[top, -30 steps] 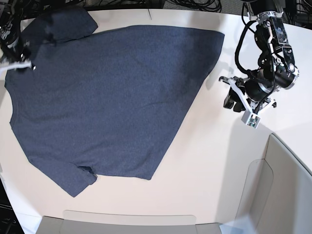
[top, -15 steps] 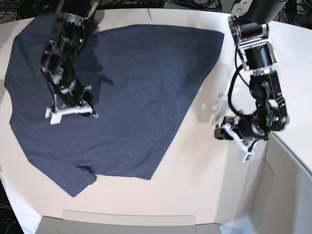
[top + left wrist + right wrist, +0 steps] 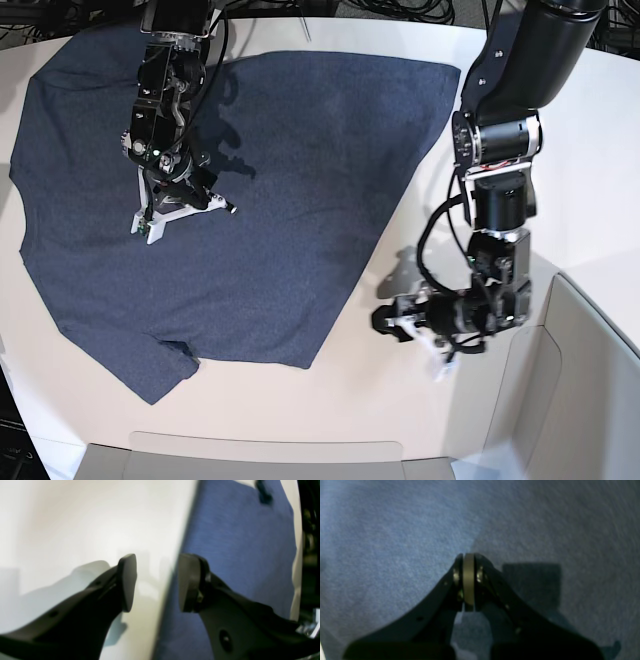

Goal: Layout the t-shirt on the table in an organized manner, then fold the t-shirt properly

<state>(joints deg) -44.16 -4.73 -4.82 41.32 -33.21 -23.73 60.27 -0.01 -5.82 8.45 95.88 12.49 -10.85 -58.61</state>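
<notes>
— Where is the t-shirt (image 3: 250,190)?

— It lies spread out flat on the table (image 3: 400,400). It covers the far left part of the tabletop. Its plain dark blue side faces up. One sleeve pokes out near the front edge, and the slanted hem runs toward the middle of the tabletop.

— What is the right gripper (image 3: 228,208) doing?

— It is over the middle of the shirt. Its two black fingers (image 3: 456,580) are pressed tight together, with no cloth between them. The right wrist view shows only blue cloth under it, with the gripper's shadow on it.

— And the left gripper (image 3: 385,320)?

— It is low, near the shirt's slanted hem. Its fingers (image 3: 127,580) are spread apart and hold nothing. In the left wrist view, one finger sits over the bare white table (image 3: 75,530) and the other over the edge of the t-shirt (image 3: 237,542).
</notes>
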